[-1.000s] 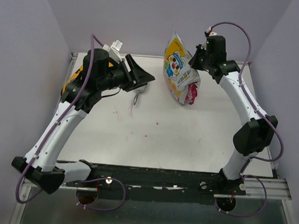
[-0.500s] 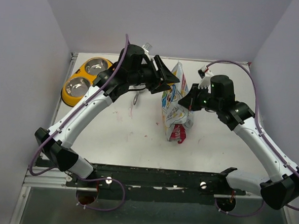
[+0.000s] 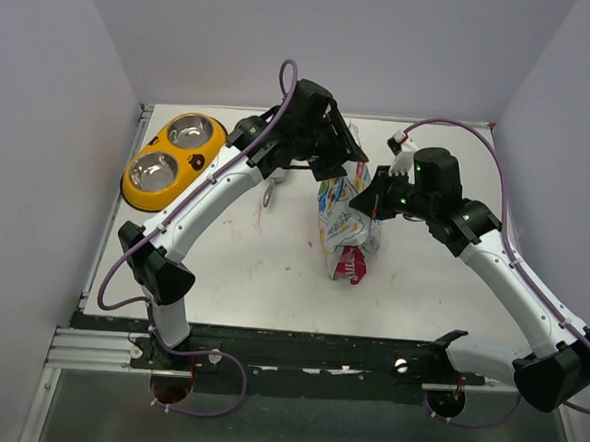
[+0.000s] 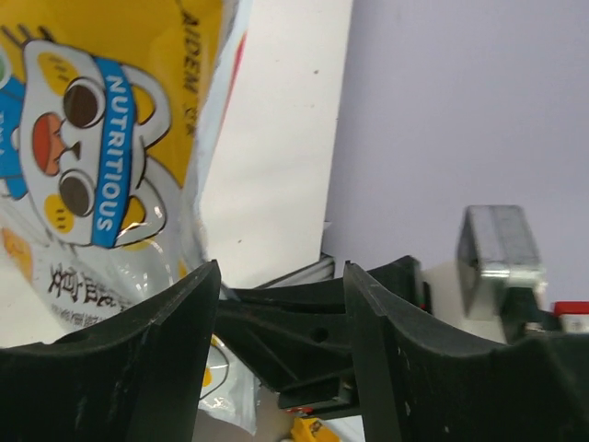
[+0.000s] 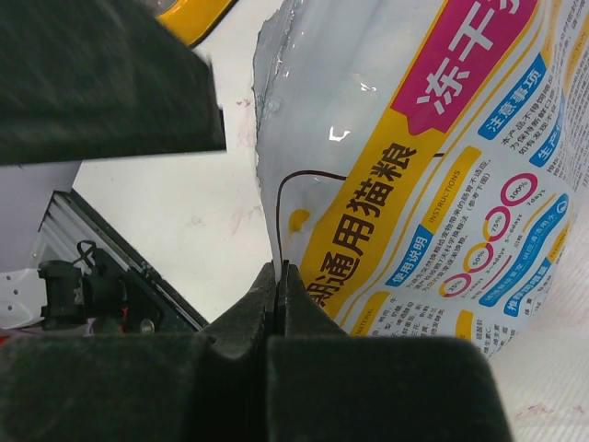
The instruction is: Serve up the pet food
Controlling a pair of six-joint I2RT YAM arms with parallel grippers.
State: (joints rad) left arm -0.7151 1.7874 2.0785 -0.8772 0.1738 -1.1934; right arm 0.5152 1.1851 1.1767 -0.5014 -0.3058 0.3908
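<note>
Left gripper (image 4: 281, 272) swung across to the pet food pouch (image 3: 342, 224) top, fingers apart, right gripper (image 5: 278, 272) clamped on its edge

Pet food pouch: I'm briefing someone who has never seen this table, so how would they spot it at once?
On the white table, look right of centre. The pet food pouch stands there, pinched by the right end effector. It is the only crinkly yellow-white-silver bag, printed with a blue-and-white cartoon animal, unlike the yellow double bowl at far left.
</note>
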